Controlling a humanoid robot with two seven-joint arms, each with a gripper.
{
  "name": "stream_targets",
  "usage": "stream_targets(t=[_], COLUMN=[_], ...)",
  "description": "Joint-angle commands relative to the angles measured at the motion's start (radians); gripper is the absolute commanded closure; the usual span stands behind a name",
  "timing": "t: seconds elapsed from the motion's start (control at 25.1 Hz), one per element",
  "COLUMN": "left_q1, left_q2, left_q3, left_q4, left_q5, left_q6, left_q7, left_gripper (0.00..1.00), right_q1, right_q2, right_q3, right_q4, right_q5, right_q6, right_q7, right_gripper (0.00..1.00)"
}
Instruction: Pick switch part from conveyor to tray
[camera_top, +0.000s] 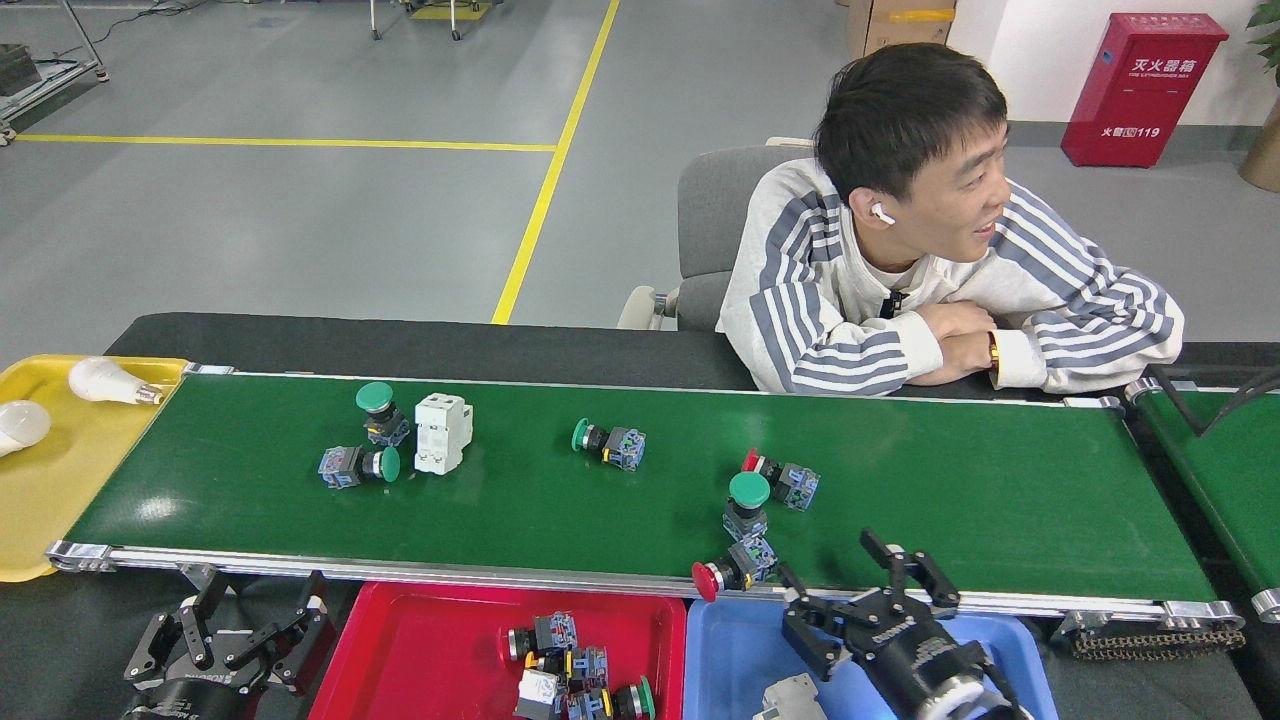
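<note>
The conveyor (1000, 500) carries several push-button switch parts. A red-capped one (730, 572) lies at the near rail, a green-capped one (746, 503) stands just behind it, and another red one (782, 478) lies beyond. More green-capped ones lie at mid belt (608, 442) and at the left (358, 465), (380, 410). My right gripper (868, 588) is open and empty over the near rail, right of the nearest red switch part. My left gripper (250, 615) is open and empty, low at the left, off the belt. The red tray (400, 650) holds several switch parts.
A white breaker block (442, 433) stands on the belt among the left parts. A blue tray (730, 650) holds a pale grey-white part (795, 695). A yellow tray (60, 500) with bulbs sits at the left end. A seated person (900, 300) leans on the far side. A second belt (1215, 470) runs at the right.
</note>
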Motion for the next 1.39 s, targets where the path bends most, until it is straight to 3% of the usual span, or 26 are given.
stream_targets(t=[0.0,0.32,0.6,0.76,0.84,0.88,1.07,1.27,1.35], left_q1=[-0.044,-0.335,-0.396,-0.47,-0.505,-0.522,-0.604,-0.63,-0.63], left_q2=[0.026,0.126,0.118,0.11,0.1,0.097,0.109,0.13,0.146], left_q3=[0.001,-0.007,-0.07,-0.155,-0.185,-0.188,-0.189,-0.189,-0.189], left_q4=[0.036,0.374,0.402,0.46,0.503,0.526,0.635,0.708,0.727], left_q5=[0.004,0.004,0.001,-0.001,-0.004,-0.005,-0.007,-0.01,-0.016], left_q6=[-0.018,-0.071,-0.133,-0.13,-0.12,-0.116,-0.041,0.058,0.121], left_q7=[0.007,0.007,0.007,0.007,0.007,0.007,0.01,0.039,0.048], left_gripper=[0.0,0.0,0.0,0.0,0.0,0.0,0.0,0.01,0.01], right_q1=[-0.037,-0.175,-0.355,-0.416,-0.435,-0.442,-0.45,-0.45,-0.439], right_q2=[0.017,0.118,0.229,0.235,0.235,0.235,0.235,0.235,0.237], right_q3=[0.042,0.145,0.149,0.194,0.215,0.223,0.266,0.276,0.281], right_q4=[0.018,0.21,0.443,0.52,0.549,0.56,0.567,0.541,0.48], right_q5=[0.0,0.007,0.012,0.009,0.011,0.011,0.001,0.0,0.0], right_q6=[-0.004,0.005,0.011,0.009,0.008,0.003,-0.004,-0.032,-0.093], right_q7=[0.017,0.02,0.017,0.013,0.013,0.011,0.011,0.011,0.014], right_gripper=[0.0,0.0,0.03,0.31,0.62,0.71,0.91,0.94,0.94])
